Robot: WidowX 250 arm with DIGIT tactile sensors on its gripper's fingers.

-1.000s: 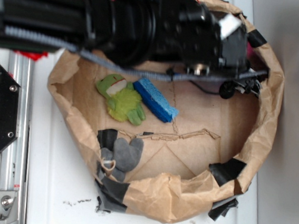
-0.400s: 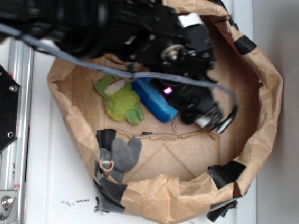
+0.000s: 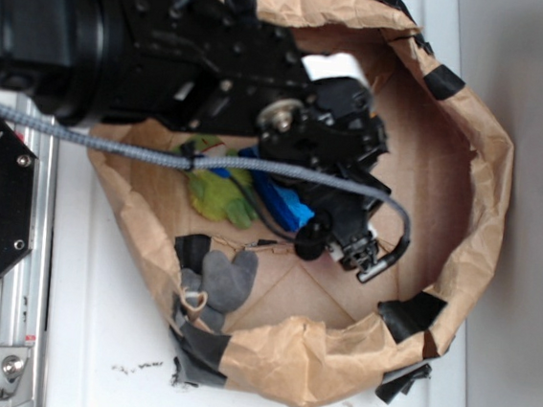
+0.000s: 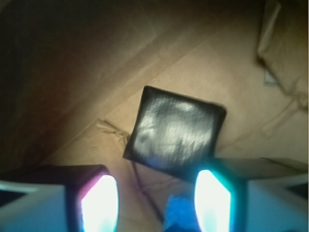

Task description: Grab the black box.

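While jaws gape apart, black box lies ahead, blue sponge near.

Exterior view bright, even, a bit soft. Wrist view dim and blurred; fingers blown out w/ glare, black box beyond them glossy, smeared; dark shadow upper left.

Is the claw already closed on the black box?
No, in the wrist view the black box lies flat on the cardboard ahead of the open claw, untouched.
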